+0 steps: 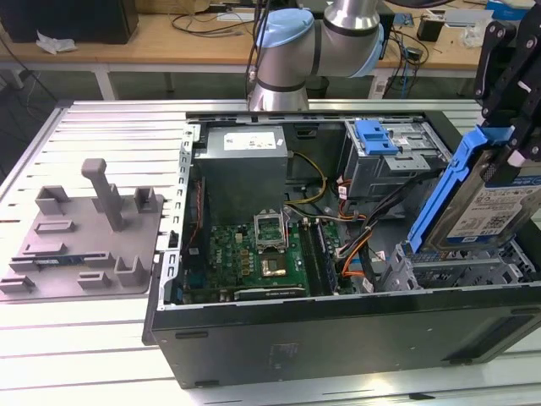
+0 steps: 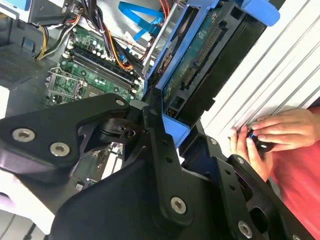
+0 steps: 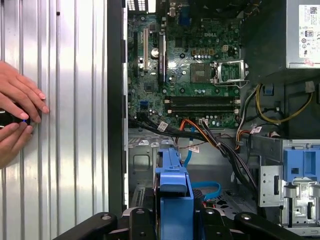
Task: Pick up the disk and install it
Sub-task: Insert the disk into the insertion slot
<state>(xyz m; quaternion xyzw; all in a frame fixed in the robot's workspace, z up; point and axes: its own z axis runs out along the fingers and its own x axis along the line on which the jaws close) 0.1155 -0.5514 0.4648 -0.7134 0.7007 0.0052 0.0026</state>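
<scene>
The disk [image 1: 494,207], a silver drive with a white-and-blue label in a blue plastic frame, hangs tilted on edge over the exterior view's right end of the open computer case [image 1: 338,330]. My gripper [image 1: 505,144] is shut on its upper part. Its lower end is just above the grey metal drive bay [image 1: 456,271]. In the second wrist view the disk's green circuit side [image 2: 200,55] sits between the black fingers [image 2: 155,140]. In the first wrist view the blue frame edge [image 3: 172,185] stands over the bay floor.
A blue latch on a grey cage [image 1: 376,139] sits at the case's back right. The motherboard [image 1: 254,254], orange and blue cables [image 1: 351,254] and power supply [image 1: 245,161] lie inside. A grey fixture plate [image 1: 84,228] lies left. A person's hands [image 3: 17,110] rest on the ribbed table beside the case.
</scene>
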